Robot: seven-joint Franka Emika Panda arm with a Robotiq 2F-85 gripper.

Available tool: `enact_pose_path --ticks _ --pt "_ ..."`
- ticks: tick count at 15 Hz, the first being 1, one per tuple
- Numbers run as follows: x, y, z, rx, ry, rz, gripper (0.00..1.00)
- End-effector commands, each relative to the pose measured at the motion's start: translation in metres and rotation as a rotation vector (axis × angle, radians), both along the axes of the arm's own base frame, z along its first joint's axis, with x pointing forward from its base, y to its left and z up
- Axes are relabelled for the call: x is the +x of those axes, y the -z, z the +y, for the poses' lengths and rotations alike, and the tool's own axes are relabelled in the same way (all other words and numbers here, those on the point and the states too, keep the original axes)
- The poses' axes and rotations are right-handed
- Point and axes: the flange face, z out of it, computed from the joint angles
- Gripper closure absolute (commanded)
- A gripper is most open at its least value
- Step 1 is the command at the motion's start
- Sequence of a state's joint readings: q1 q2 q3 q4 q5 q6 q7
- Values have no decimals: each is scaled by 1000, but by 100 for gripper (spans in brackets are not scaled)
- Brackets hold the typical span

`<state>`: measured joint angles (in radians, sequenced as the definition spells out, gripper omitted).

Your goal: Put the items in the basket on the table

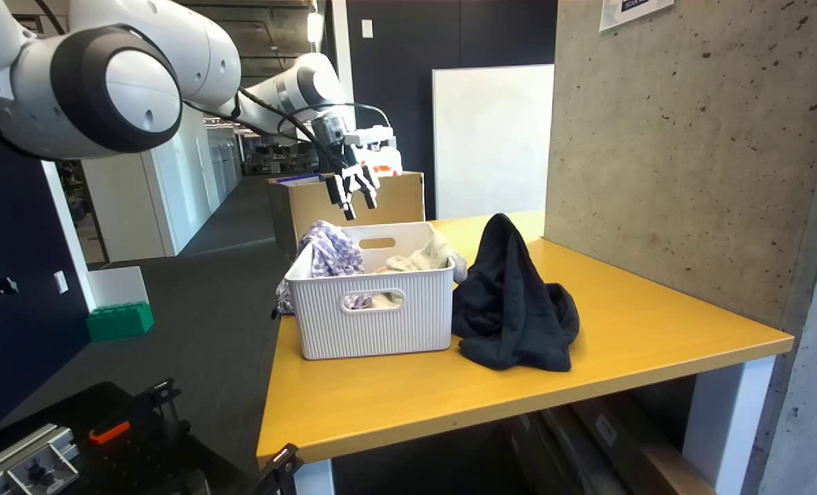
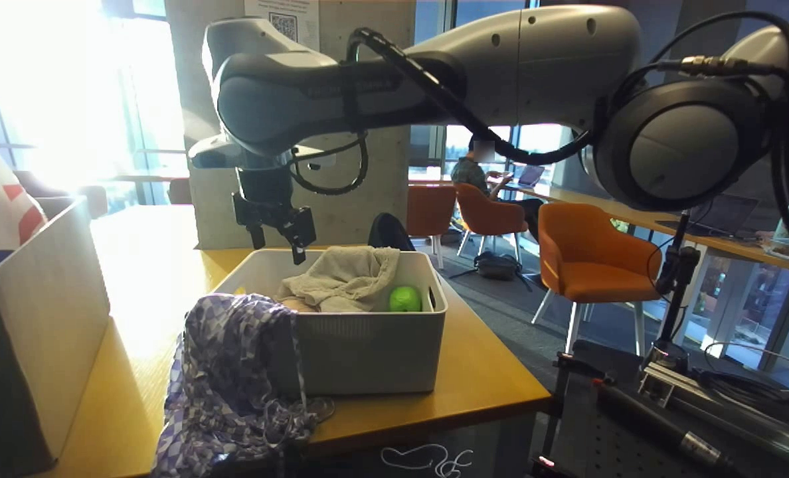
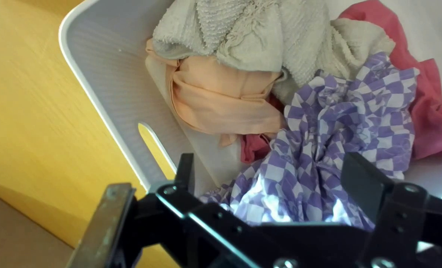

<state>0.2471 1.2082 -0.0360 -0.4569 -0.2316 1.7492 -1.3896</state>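
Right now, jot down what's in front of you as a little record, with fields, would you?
Basket: white, on yellow table
Inside: peach cloth, pink cloth, round green item
Partly inside, partly over the rim: purple checkered cloth, beige cloth
Beside basket: black cloth
End effector: open, gripping nothing, raised near one end of basket
Nearby: cardboard box

Bright glare, dim spots

In an exterior view the window [image 2: 69, 73] glows pure white and washes out part of the table [image 2: 145, 245]; the near side of the basket [image 2: 368, 358] looks grey and dim; a fuzzy square hides a person's face [image 2: 484, 150]; in an exterior view the concrete wall [image 1: 670, 151] gets soft, even light, but it is very dark under the table; in the wrist view, shiny white patches sit on the checked cloth [image 3: 332, 137], and its folds look sharp; a soft shadow crosses the table.
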Motion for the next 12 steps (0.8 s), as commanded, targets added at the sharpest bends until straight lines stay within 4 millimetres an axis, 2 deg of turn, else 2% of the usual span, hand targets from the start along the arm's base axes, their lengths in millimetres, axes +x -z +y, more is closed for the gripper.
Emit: enact_pose_path --ticks 1,6,12 --pt "7 23 -5 39 4 -24 0" --pt "9 60 -16 52 7 -1 0" --pt "13 90 -40 114 29 12 0"
